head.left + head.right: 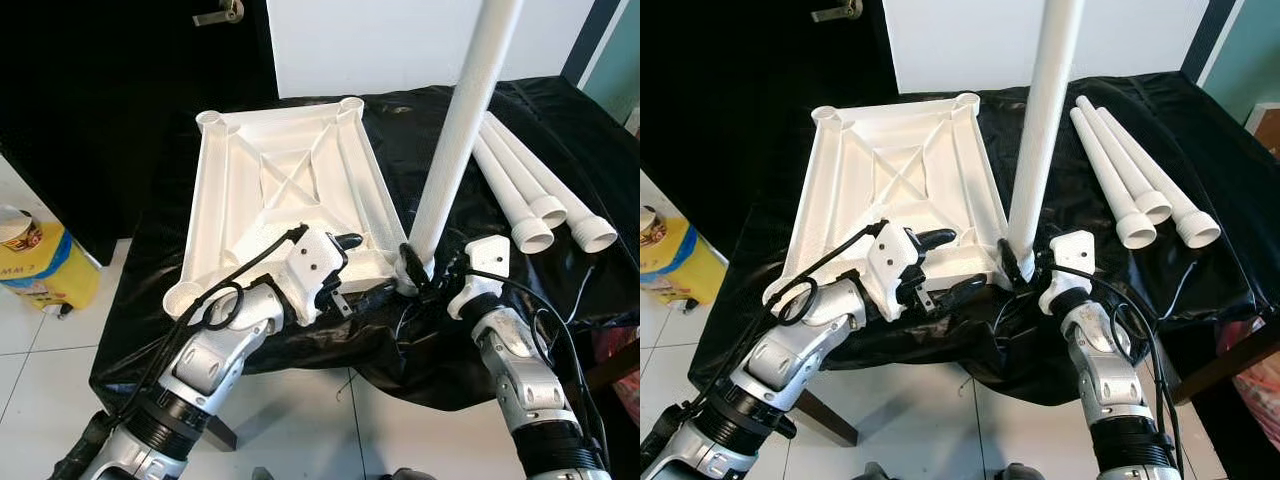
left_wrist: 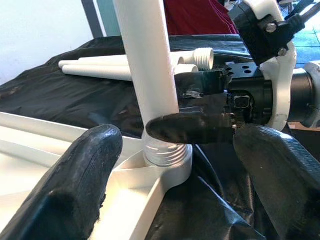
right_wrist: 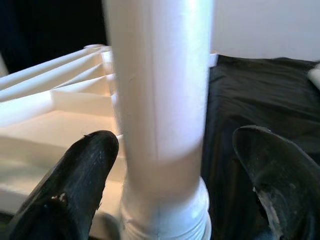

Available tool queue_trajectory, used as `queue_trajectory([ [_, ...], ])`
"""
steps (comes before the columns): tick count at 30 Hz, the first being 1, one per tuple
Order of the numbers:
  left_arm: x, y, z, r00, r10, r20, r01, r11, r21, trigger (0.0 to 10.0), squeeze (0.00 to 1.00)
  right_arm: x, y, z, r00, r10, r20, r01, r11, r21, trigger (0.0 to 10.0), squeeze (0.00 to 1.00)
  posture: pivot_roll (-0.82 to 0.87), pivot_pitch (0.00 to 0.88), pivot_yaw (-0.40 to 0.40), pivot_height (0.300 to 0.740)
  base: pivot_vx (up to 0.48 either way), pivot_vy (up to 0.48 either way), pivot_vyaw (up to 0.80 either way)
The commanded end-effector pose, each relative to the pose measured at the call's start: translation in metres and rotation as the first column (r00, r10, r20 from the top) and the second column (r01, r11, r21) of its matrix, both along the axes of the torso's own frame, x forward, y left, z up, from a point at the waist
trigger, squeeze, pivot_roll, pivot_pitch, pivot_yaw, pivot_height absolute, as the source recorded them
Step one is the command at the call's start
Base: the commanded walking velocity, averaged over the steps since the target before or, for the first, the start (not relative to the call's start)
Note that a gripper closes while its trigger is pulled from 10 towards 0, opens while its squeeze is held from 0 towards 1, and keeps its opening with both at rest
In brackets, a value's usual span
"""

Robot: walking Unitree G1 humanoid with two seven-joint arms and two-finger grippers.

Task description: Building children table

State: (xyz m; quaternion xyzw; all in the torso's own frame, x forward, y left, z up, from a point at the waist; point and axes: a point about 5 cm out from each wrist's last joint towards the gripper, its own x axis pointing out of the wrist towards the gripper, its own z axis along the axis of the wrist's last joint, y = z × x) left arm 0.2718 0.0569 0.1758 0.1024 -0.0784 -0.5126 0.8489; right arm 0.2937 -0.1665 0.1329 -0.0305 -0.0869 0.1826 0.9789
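Observation:
The white tabletop lies upside down on a black cloth. One white leg stands upright in its near right corner socket. My right gripper is open around the base of that leg, one finger close against it and the other a little clear. My left gripper is open at the tabletop's near edge, just left of the socket, with nothing between its fingers. Three spare legs lie side by side on the cloth to the right.
The cloth-covered surface ends just in front of my arms, with white tiled floor below. A yellow container stands on the floor at the left. A dark door and a white wall are behind.

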Motion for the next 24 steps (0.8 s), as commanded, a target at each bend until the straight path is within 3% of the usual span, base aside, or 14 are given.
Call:
queue_trajectory([
  [1, -0.01, -0.002, -0.006, 0.988, -0.151, -0.025, 0.152, 0.987, 0.051, 10.0, 0.0, 0.003, 0.003, 0.001, 0.999, 0.053, 0.003, -0.053, 0.998, -0.019, 10.0, 0.0, -0.08, 0.047, 0.019, 0.74, 0.0, 0.0, 0.0],
  [15, -0.01, -0.002, -0.006, 0.988, -0.153, -0.025, 0.155, 0.986, 0.069, 10.0, 0.0, 0.032, 0.016, 0.0, 0.97, 0.233, -0.064, -0.238, 0.966, -0.099, 10.0, 0.0, -0.05, 0.022, 0.03, 0.74, 0.0, 0.0, 0.0],
  [17, -0.01, -0.003, -0.005, 0.987, -0.157, -0.027, 0.159, 0.985, 0.061, 10.0, 0.0, 0.034, 0.017, -0.002, 0.967, 0.243, -0.074, -0.25, 0.963, -0.104, 9.5, 0.0, -0.04, 0.02, 0.027, 0.74, 0.0, 0.0, 0.0],
  [18, -0.01, -0.004, -0.004, 0.987, -0.161, -0.029, 0.162, 0.985, 0.054, 10.0, 0.0, 0.034, 0.017, -0.003, 0.965, 0.251, -0.081, -0.259, 0.96, -0.107, 3.9, 0.0, -0.04, 0.02, 0.027, 0.74, 0.0, 0.0, 0.0],
  [20, -0.01, -0.004, -0.004, 0.987, -0.161, -0.029, 0.162, 0.985, 0.054, 10.0, 0.0, 0.034, 0.017, -0.003, 0.965, 0.251, -0.081, -0.259, 0.96, -0.107, 3.9, 0.0, -0.04, 0.02, 0.027, 0.74, 0.0, 0.0, 0.0],
  [21, -0.009, -0.005, -0.003, 0.986, -0.163, -0.023, 0.164, 0.985, 0.056, 10.0, 0.0, 0.035, 0.016, -0.004, 0.963, 0.254, -0.087, -0.263, 0.959, -0.108, 1.0, 0.0, -0.03, 0.017, 0.02, 0.74, 0.0, 0.0, 0.0],
  [22, -0.008, -0.004, -0.002, 0.988, -0.155, -0.019, 0.156, 0.986, 0.058, 10.0, 0.0, 0.034, 0.015, -0.007, 0.963, 0.25, -0.097, -0.26, 0.959, -0.112, 0.0, 0.0, -0.04, 0.017, 0.018, 0.74, 0.0, 0.0, 0.0],
  [24, -0.008, -0.004, -0.002, 0.988, -0.155, -0.019, 0.156, 0.986, 0.058, 10.0, 0.0, 0.034, 0.015, -0.007, 0.963, 0.25, -0.097, -0.26, 0.959, -0.112, 0.0, 0.0, -0.04, 0.017, 0.018, 0.74, 0.0, 0.0, 0.0],
])
